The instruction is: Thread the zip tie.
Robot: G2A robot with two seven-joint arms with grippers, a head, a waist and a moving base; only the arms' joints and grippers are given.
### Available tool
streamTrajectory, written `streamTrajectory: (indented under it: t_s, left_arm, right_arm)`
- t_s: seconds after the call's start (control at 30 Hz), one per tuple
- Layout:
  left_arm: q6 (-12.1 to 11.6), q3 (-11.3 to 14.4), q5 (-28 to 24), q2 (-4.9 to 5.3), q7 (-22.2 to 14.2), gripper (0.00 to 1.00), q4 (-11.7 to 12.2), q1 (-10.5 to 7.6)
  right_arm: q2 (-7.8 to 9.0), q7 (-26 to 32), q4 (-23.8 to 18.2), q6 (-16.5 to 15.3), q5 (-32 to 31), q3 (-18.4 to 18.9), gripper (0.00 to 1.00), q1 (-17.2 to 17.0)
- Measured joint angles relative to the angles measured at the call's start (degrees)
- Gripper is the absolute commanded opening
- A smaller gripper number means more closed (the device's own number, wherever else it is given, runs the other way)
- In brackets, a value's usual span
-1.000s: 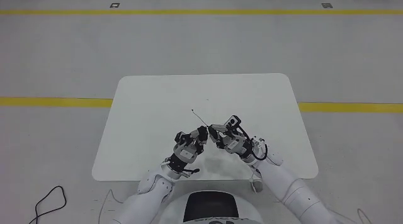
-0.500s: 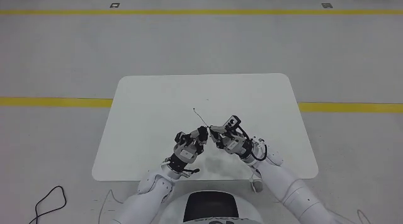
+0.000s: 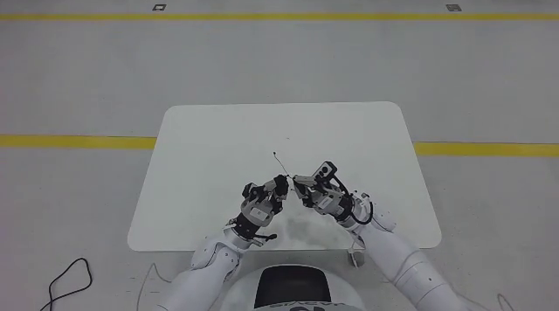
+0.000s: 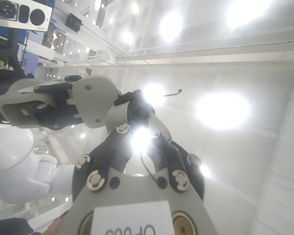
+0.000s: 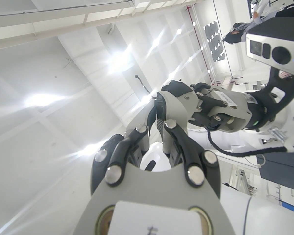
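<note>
Left fingers (image 4: 117,118), right fingers (image 5: 140,138), pinching zip tie (image 3: 280,164)

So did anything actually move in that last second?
Barely. The free end of the zip tie swung slightly toward the robot's right. The right claw drew slightly away from the left claw above the table, both still pinching the tie.

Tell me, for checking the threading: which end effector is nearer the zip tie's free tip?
Left. The zip tie tip stands just beyond the left end effector; the right end effector sits slightly farther off.
</note>
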Motion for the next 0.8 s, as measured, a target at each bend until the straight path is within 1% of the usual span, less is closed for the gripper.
streamTrajectory:
  t_s: [0.8]
  left_arm:
    - [0.0, 0.0, 0.0, 0.00, 0.0, 0.00, 0.0, 0.00]
  right_arm:
    - [0.21, -0.2, -0.6, 1.1, -1.5, 2.8, 0.00, -1.7]
